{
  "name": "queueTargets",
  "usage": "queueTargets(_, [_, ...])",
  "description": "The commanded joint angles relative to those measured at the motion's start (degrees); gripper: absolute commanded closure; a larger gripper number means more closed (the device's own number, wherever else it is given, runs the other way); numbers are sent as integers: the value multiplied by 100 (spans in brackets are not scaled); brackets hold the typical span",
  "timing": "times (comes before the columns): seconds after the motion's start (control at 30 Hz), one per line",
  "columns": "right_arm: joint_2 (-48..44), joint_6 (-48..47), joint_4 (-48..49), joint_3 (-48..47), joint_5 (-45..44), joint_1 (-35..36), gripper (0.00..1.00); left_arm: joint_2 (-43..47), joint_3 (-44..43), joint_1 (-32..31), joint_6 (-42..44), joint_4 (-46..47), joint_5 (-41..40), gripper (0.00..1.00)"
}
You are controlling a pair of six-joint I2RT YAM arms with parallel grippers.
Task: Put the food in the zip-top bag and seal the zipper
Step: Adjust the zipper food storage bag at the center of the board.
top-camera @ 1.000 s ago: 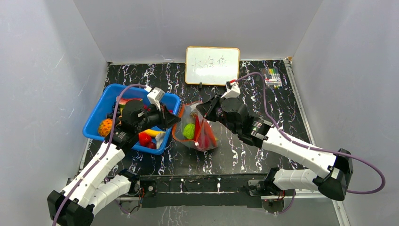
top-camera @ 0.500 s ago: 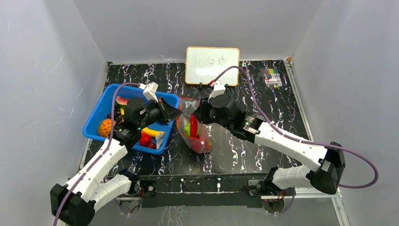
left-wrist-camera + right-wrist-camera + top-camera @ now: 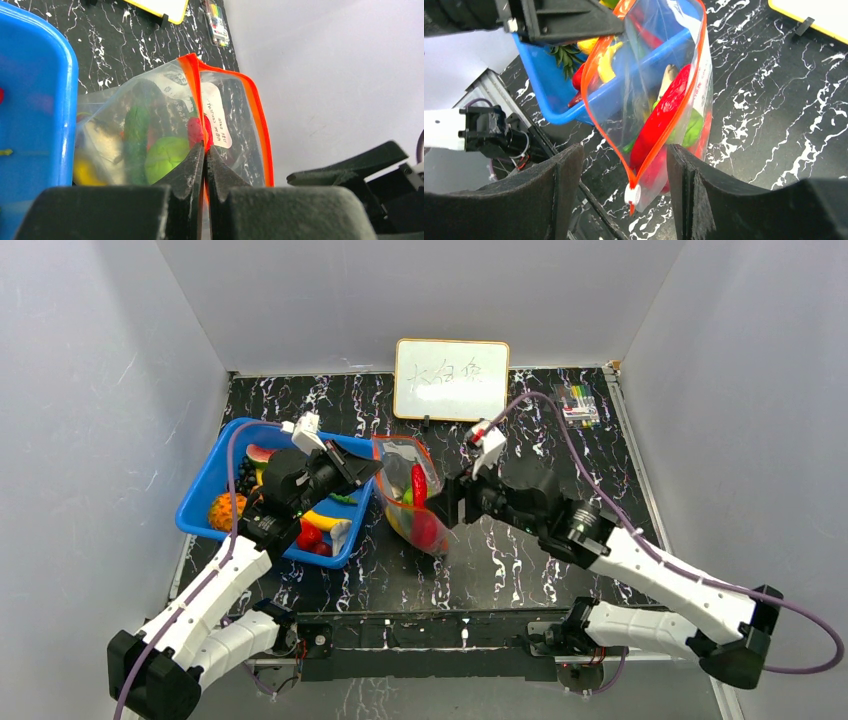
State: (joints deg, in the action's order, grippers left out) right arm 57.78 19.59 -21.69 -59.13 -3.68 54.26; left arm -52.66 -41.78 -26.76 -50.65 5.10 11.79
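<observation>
The clear zip-top bag [image 3: 410, 502] hangs upright beside the blue basket, holding a red chilli [image 3: 664, 115], a green round fruit [image 3: 165, 157] and other food. My left gripper [image 3: 205, 145] is shut on the orange zipper [image 3: 196, 95] at the bag's left corner [image 3: 372, 468]. My right gripper [image 3: 624, 155] is open; its fingers stand on either side of the bag's other corner, where the white slider [image 3: 632, 194] sits, without touching it. The mouth between the two orange strips gapes. More food lies in the basket: a banana [image 3: 320, 521] and red berries [image 3: 308, 535].
The blue basket [image 3: 205, 480] stands at the left under my left arm. A whiteboard [image 3: 451, 378] leans at the back wall, and a box of markers [image 3: 577, 405] lies at the back right. Grey walls enclose the black marbled table [image 3: 520, 560].
My right gripper has opened, let go of the bag and moved slightly toward the front. The bag now hangs from my left gripper alone, which has shifted slightly toward the back.
</observation>
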Motion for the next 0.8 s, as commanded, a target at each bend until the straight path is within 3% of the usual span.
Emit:
queueTargets(0.0, [-633, -545, 1002, 735, 464, 5, 40, 134, -23, -9, -242, 422, -320, 100])
queueTargets(0.13, [-1136, -1190, 1612, 1494, 864, 9, 42, 142, -33, -13, -205, 366, -435, 100])
queueTargets(0.3, [-1147, -1439, 1542, 1694, 160, 23, 47, 186, -5, -13, -211, 352, -537, 100])
queueTargets(0.77, [-502, -1235, 2385, 2032, 172, 62, 66, 175, -26, -13, -246, 356, -593, 100])
